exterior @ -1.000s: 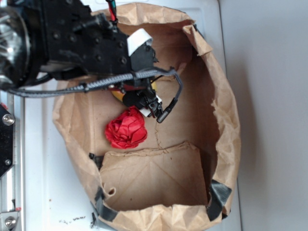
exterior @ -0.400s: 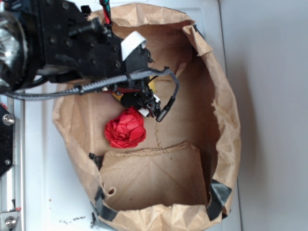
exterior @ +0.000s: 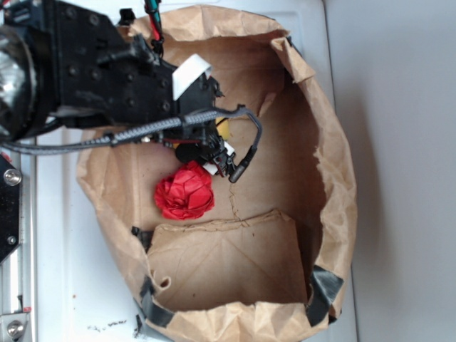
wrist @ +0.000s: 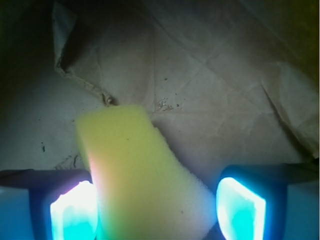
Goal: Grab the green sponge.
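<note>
The green sponge [wrist: 135,165], yellow-looking foam, fills the space between my fingers in the wrist view, tilted over the bag floor. My gripper [wrist: 157,212] is shut on it: the left pad [wrist: 75,212] presses its side and the right pad [wrist: 240,210] meets its lower corner. From outside, my gripper [exterior: 208,149] reaches down into the brown paper bag [exterior: 335,178]. Only a sliver of the green sponge [exterior: 222,128] shows under the arm.
A red crumpled paper ball [exterior: 185,190] lies on the bag floor just below and left of the gripper. The bag's raised crumpled walls ring the area, with a folded flap [exterior: 228,260] at the front. The bag rests on a white surface [exterior: 71,271].
The arm and gripper have shifted slightly left and down in the exterior view. The red ball has stayed where it was.
</note>
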`<state>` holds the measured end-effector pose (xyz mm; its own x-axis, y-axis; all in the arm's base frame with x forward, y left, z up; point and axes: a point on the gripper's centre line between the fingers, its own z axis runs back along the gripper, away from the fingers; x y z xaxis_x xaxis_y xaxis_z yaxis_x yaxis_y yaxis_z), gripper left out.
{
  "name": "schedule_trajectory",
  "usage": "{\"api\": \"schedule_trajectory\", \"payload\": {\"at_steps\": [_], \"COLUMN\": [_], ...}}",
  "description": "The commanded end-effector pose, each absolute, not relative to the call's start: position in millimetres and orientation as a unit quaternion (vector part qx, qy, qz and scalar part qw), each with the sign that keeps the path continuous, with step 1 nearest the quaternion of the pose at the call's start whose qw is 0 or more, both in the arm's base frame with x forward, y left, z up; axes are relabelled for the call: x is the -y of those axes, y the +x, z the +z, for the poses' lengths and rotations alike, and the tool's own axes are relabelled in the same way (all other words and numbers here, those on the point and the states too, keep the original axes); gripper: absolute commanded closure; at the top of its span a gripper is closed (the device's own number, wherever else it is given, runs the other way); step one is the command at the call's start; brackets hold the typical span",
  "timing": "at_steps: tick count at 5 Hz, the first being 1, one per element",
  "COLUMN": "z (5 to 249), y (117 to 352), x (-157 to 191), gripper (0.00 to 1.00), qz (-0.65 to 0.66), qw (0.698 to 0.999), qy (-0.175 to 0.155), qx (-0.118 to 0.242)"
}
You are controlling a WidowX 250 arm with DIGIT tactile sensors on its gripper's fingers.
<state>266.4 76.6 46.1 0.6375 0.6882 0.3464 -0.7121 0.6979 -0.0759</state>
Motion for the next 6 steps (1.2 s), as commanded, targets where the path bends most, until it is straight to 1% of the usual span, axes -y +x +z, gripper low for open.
{"api": "schedule_trajectory", "payload": {"at_steps": [1,3,4,5,6], "z": [51.2,59.2,66.5,85.7,101.5], "y": [270.3,269.5,268.2,265.2,265.1], "x": [-77.9,-78.8,-78.3,-76.3,-76.5], "gripper": [1.0,1.0,1.0,1.0,1.0], "qz": [0.383,0.378,0.372,0.356,0.344], "qw": [0.904,0.908,0.911,0.915,0.919], "qy": [0.038,0.028,0.021,0.008,-0.003], "qx": [0.188,0.176,0.179,0.191,0.195]}}
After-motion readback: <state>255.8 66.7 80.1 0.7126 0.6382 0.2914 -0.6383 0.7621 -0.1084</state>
